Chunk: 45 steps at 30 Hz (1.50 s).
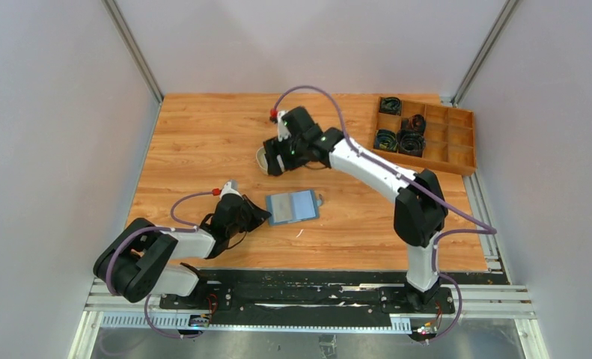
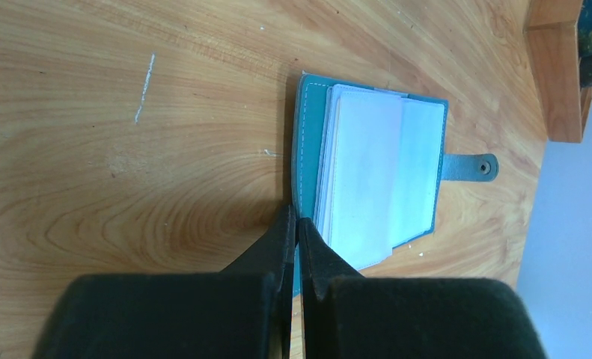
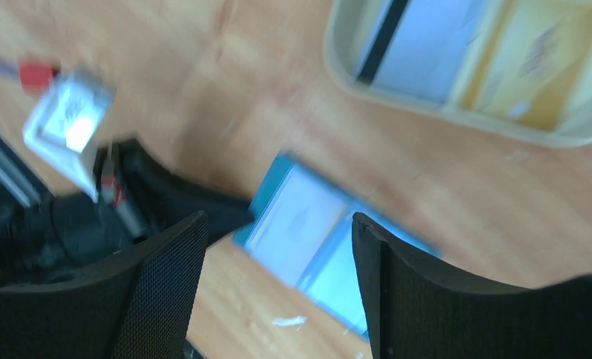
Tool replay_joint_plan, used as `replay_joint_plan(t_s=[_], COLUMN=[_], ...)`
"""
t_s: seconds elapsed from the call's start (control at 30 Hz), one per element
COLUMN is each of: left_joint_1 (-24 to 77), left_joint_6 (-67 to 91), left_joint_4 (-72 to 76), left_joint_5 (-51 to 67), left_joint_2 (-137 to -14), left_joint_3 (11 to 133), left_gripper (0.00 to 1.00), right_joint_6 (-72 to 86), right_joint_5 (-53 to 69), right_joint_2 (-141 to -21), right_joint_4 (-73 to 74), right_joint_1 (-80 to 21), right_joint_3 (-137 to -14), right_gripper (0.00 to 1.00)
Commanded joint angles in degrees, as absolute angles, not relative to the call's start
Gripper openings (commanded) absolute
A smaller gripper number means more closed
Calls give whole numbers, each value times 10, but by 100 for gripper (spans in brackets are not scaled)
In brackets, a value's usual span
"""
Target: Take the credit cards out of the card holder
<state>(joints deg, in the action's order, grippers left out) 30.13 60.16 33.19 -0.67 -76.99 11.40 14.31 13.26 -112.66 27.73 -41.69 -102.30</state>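
Motion blur smears the whole right wrist view: we make out the card holder (image 3: 315, 239) only as a blue and pale patch, and the top edge cuts the tray (image 3: 334, 60) and the credit cards (image 3: 442, 52) lying in it. From above, the right gripper (image 1: 272, 161) hides most of that tray. The left gripper (image 2: 296, 222) covers the holder's near corner, and the frame edge cuts the wooden box (image 2: 558, 82).

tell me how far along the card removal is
Done: a pale card and a yellow card lie in the cream tray.
In hand: the left gripper looks shut on the edge of the open card holder. The right gripper is open and empty.
Left: the pale layers inside may be more cards; I cannot tell.
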Motion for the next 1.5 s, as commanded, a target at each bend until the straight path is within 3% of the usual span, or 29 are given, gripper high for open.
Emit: replay_joint_plan(t_s=[0.0, 0.63, 0.77, 1.03, 1.47], left_joint_1=[301, 301, 302, 304, 306], left_joint_6=[588, 592, 592, 592, 594], left_joint_4=[295, 296, 295, 295, 295], left_joint_5=[-4, -4, -4, -4, -5], left_joint_2=[-781, -776, -775, -776, -778], left_joint_3=[120, 110, 110, 109, 108], left_gripper=[0, 0, 0, 0, 0], right_joint_6=[161, 200, 212, 217, 171], right_joint_5=[42, 1, -25, -39, -146], right_joint_2=[-1117, -1185, -1198, -1225, -1206], right_joint_4=[285, 309, 312, 327, 375], right_joint_1=[-481, -533, -537, -544, -552], right_joint_3=[-892, -912, -921, -944, -922], right_gripper=[74, 75, 82, 83, 84])
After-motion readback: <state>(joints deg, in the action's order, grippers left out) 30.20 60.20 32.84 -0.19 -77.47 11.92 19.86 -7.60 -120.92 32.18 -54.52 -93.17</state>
